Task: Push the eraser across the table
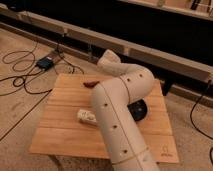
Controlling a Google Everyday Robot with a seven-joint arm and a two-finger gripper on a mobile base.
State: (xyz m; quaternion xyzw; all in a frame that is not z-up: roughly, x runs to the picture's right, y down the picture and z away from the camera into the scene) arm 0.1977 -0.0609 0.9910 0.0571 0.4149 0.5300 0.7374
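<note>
One white eraser [86,116] lies on worktop [60,135]; tool [137,107], mostly hidden right of eraser, state untellable. Risk: off-centre contact spins eraser aside.

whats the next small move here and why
Probably bring the gripper down and nearer, beside the eraser. The pale eraser lies on the table just left of the arm in this view, but the arm's last link ends over the table's far edge and the gripper is hidden beyond it, so it likely isn't touching the eraser yet.
</note>
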